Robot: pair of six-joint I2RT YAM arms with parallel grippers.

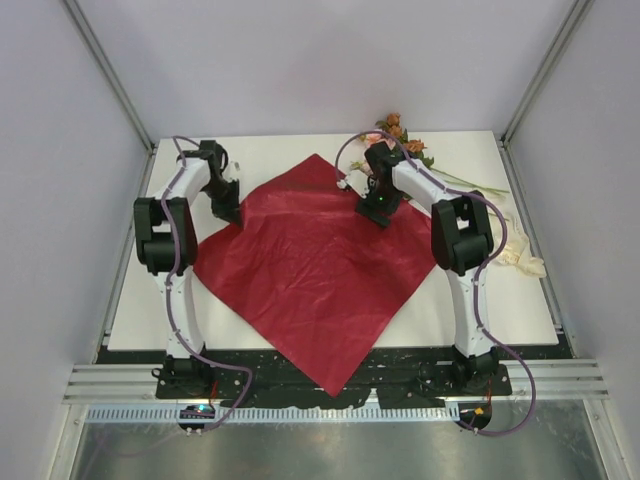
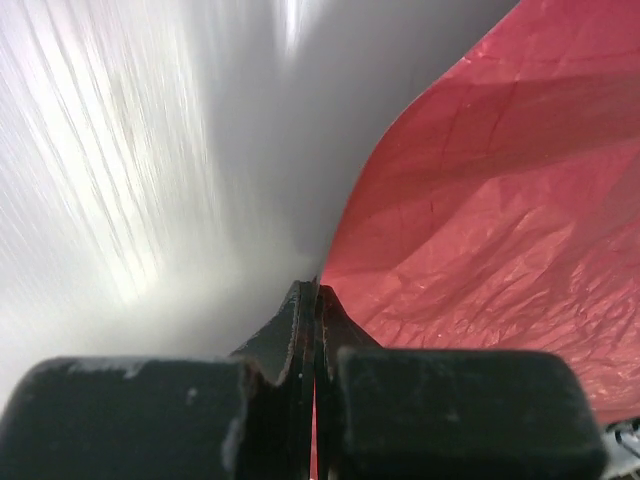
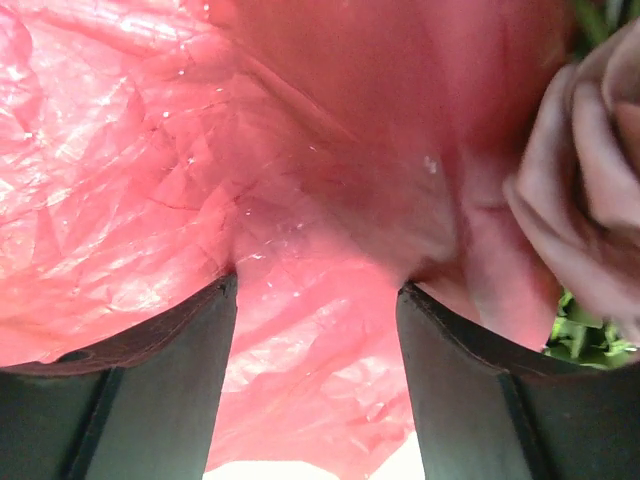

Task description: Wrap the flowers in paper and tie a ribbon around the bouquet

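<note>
The dark red paper lies spread as a diamond on the white table. My left gripper is at its upper-left edge, shut on the paper, and a red sliver shows between the closed jaws of that gripper. My right gripper is over the paper's upper-right edge, open. Crinkled paper fills the gap in my right gripper without being pinched. The flowers lie at the back right, with one dusty-pink bloom beside my right finger. The cream ribbon lies at the right edge.
Long green stems stretch from the blooms toward the right side of the table. Grey walls and frame posts enclose the table on three sides. Both arm bases stand at the near edge.
</note>
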